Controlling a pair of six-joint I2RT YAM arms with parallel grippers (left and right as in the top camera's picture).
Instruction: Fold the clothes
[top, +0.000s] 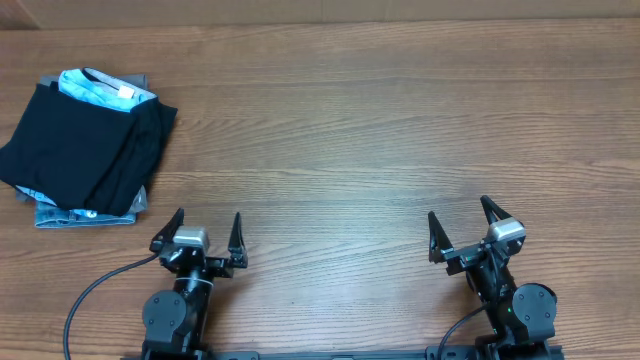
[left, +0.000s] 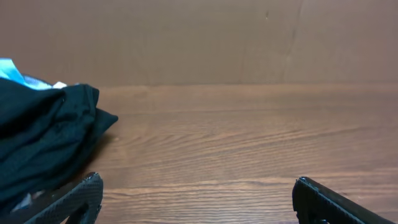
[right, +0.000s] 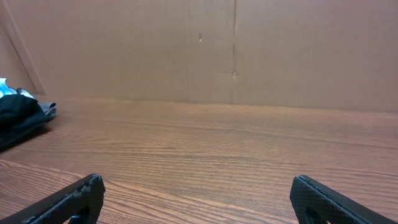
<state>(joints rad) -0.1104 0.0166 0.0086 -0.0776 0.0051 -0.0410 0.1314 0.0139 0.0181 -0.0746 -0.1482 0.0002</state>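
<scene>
Black T-shirt (top: 85, 150) hides most of light blue garment (top: 100, 88); left hand (top: 208, 218), right hand (top: 459, 210) spread wide, empty.

Even warm light, soft shadows, sharp

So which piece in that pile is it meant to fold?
On the brown wooden table, look to the far left corner. It is the plain black soft T-shirt lying on top, the only dark item, covering a light blue garment and a grey-blue denim-like piece.
</scene>
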